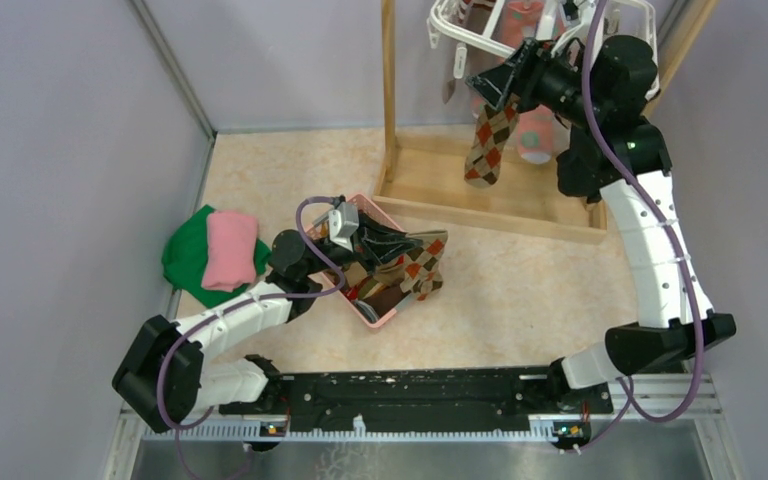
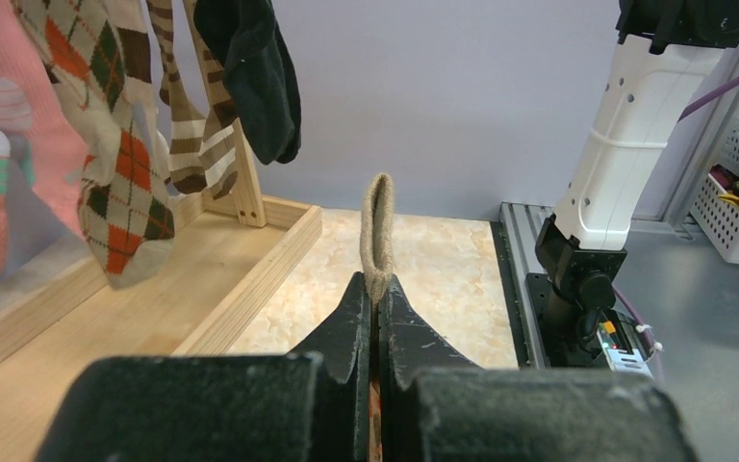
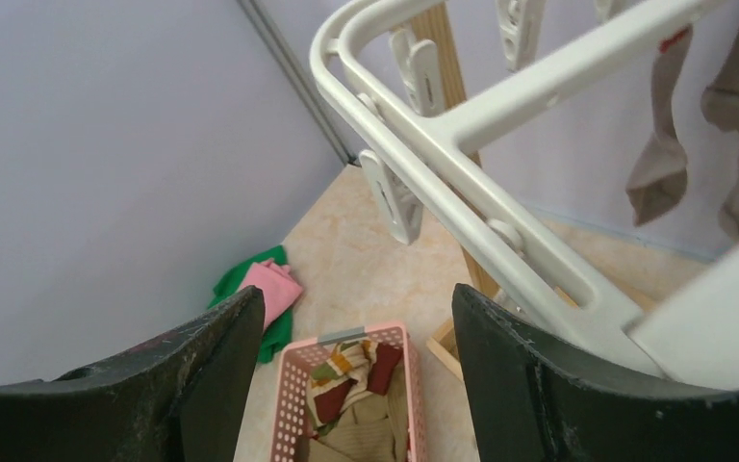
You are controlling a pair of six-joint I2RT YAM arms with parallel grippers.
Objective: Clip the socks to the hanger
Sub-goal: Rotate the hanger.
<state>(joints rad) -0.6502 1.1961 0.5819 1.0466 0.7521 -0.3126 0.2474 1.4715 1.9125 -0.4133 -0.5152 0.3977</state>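
Now, left pincer (image 2: 375, 289): black padded jaws clenched flat on the tan knitted cuff of the held argyle sock (image 2: 378, 223), low over the basket and well apart from the hanger.
Right pincer (image 3: 356, 300): released, jaws wide with nothing between them, up beside the white plastic grid-frame hanger (image 3: 500, 144), just below a dangling white clip (image 3: 392, 197).
Risk, grip: only the cuff's edge is pinched, so a snag on the pink plastic basket (image 1: 375, 318) during the lift could tug it free.
Risk, carry: the sock is limp, and its toe end may swing into the hung argyle sock (image 1: 490, 140) or the wooden stand (image 1: 390, 90).
Risk, clipping: the hanger looks free-hanging, so a nudge from the right pincer could swing the clip off the cuff.
Count, pincers: two.
Count, hanger: one.
Count, clips: at least three on the near rail.
Count, hung socks: at least six in the left wrist view (two pink, argyle, two striped, black), plus two greyish in the right wrist view.
Count, basket: one; the number of socks inside is unclear.
Count, folded cloths (image 1: 210, 255): two, green and pink.
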